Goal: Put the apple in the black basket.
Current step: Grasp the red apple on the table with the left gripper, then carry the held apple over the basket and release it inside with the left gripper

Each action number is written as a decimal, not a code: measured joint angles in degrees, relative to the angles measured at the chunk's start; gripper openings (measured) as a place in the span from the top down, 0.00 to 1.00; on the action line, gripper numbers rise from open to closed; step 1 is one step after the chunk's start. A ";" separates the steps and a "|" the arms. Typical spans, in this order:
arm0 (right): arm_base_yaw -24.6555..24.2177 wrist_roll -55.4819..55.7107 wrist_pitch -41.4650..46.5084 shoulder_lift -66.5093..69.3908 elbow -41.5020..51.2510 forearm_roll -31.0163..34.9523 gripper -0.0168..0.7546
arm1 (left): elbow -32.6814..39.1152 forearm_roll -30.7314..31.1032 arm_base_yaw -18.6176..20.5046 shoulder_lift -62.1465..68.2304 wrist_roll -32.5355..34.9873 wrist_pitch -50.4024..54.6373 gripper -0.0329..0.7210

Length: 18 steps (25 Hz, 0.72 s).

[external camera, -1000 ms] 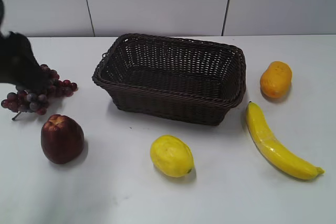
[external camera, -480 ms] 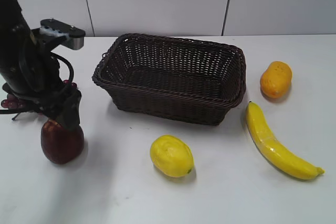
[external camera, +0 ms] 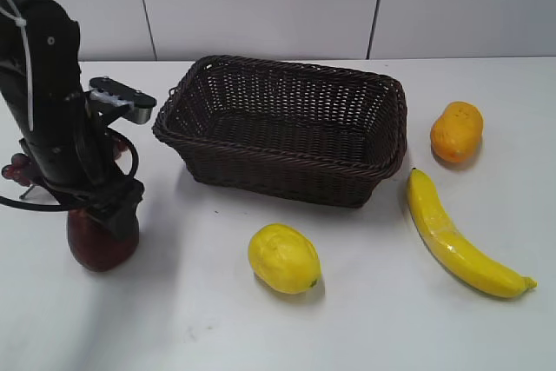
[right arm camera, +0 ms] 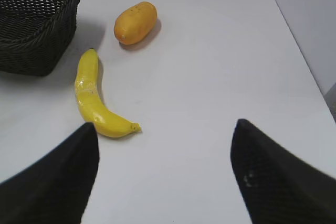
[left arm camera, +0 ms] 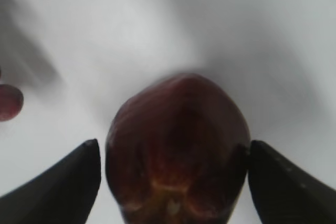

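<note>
The dark red apple [external camera: 97, 248] sits on the white table at the front left, partly covered by my left gripper. In the left wrist view the apple [left arm camera: 176, 111] lies between the two jaws of my left gripper [left arm camera: 174, 142], which is open around it with a thin gap on the left side. In the exterior view the left gripper [external camera: 109, 216] is down over the apple's top. The black basket [external camera: 287, 167] stands empty at the table's middle back, to the right of the apple; it also shows in the right wrist view [right arm camera: 31, 35]. My right gripper [right arm camera: 165, 129] is open and empty over bare table.
Purple-red grapes [external camera: 17, 169] lie behind the left arm; one grape [left arm camera: 8, 102] shows left of the apple. A lemon [external camera: 283, 258] lies in front of the basket. A banana [external camera: 456, 236] and an orange fruit [external camera: 456, 131] lie right of the basket.
My left arm has come in from the left and lowered over the apple, so the open jaws now straddle it. The apple and the other fruit have not moved.
</note>
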 joint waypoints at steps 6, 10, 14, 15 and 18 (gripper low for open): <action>0.00 0.00 0.00 0.00 0.00 0.00 0.22 | 0.00 -0.84 0.00 -0.01 0.00 1.10 0.19; 0.00 0.00 0.00 0.00 0.00 0.00 0.22 | 0.00 -1.03 0.00 -0.15 -0.05 3.03 0.19; 0.00 0.00 0.00 0.00 0.00 0.00 0.22 | -0.12 -1.49 0.00 -2.40 -0.05 5.14 0.19; 0.00 0.00 0.00 0.00 0.00 0.00 0.22 | -0.55 -1.54 0.00 -3.64 -0.05 5.97 0.19; 0.00 0.00 0.00 0.00 0.00 0.00 0.22 | -3.44 -2.25 0.00 -7.54 -0.05 8.39 0.19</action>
